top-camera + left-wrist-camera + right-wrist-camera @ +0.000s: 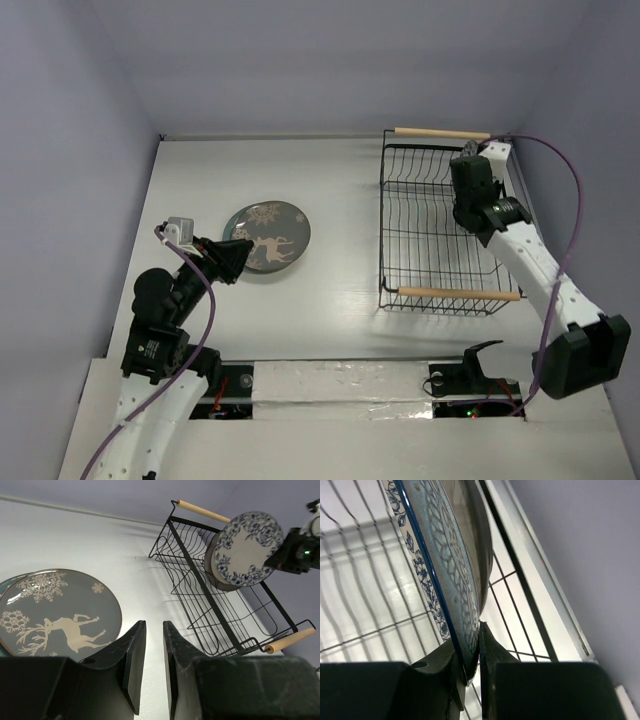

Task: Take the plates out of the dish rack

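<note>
The black wire dish rack (383, 230) stands at the right. In the left wrist view, a white plate with dark blue flowers (245, 547) stands upright at the rack's (200, 580) far end, with a brown-rimmed plate (212, 560) close behind it. My right gripper (468, 165) is shut on the white plate's rim (445, 570), shown close up in the right wrist view (479, 630). A grey plate with a pale deer pattern (268, 235) lies flat at the left on a teal plate (5, 586). My left gripper (154, 623) sits at the left edge of that stack, empty, jaws a narrow gap apart.
The rack has wooden rod handles at its far end (440, 133) and near end (460, 294). The right wall runs close beside the rack. The table's near edge has a taped strip (340, 385) between the arm bases.
</note>
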